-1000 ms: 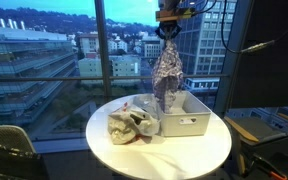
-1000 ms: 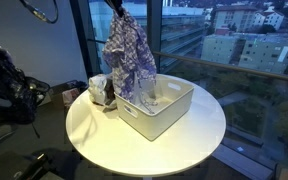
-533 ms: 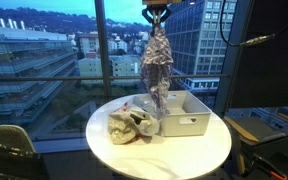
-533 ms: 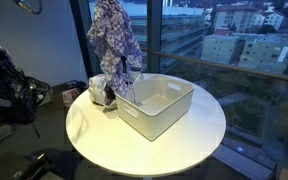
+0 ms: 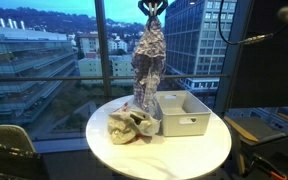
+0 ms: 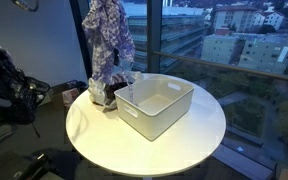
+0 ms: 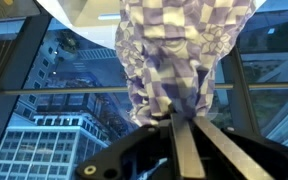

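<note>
A purple-and-white checked cloth (image 5: 148,65) hangs in the air from my gripper (image 5: 151,14), which is shut on its top end at the upper edge of the first exterior view. The cloth (image 6: 108,40) dangles beside the white rectangular bin (image 6: 156,104), over the left part of the round white table (image 6: 174,145), its lower end near the crumpled plastic bag (image 5: 130,125). In the wrist view the checked cloth (image 7: 179,60) fills the middle, pinched between my fingers (image 7: 184,150), with the table's underside-looking white edge above.
The white bin (image 5: 182,112) stands empty on the table's right half. A crumpled pale plastic bag (image 6: 102,92) lies by the bin. Floor-to-ceiling windows surround the table. A chair (image 5: 6,150) stands at lower left, and dark equipment (image 6: 9,90) stands near the table.
My gripper has lifted the checked cloth out of the bin and carried it sideways, away from the bin toward the plastic bag. The bin now shows empty.
</note>
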`<state>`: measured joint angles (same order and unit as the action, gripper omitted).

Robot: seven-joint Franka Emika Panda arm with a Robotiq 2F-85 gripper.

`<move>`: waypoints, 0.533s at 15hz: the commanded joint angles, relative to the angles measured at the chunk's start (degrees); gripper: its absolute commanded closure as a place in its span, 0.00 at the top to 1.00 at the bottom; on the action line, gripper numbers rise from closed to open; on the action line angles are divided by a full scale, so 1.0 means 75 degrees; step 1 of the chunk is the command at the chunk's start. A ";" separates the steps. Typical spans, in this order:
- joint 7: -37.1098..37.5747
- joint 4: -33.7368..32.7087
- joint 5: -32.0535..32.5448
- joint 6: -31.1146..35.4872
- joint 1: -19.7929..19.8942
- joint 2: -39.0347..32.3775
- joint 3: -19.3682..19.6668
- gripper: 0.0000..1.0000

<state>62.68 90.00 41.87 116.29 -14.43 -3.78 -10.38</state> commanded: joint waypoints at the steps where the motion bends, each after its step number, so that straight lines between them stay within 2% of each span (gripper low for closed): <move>1: 0.0178 -0.0191 0.0547 0.0180 0.0091 -0.0379 0.0097 0.01; 8: -0.0366 0.0063 0.0353 0.0535 0.0171 -0.0969 0.0311 0.01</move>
<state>62.52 90.93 44.67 118.09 -13.35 -10.06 -8.54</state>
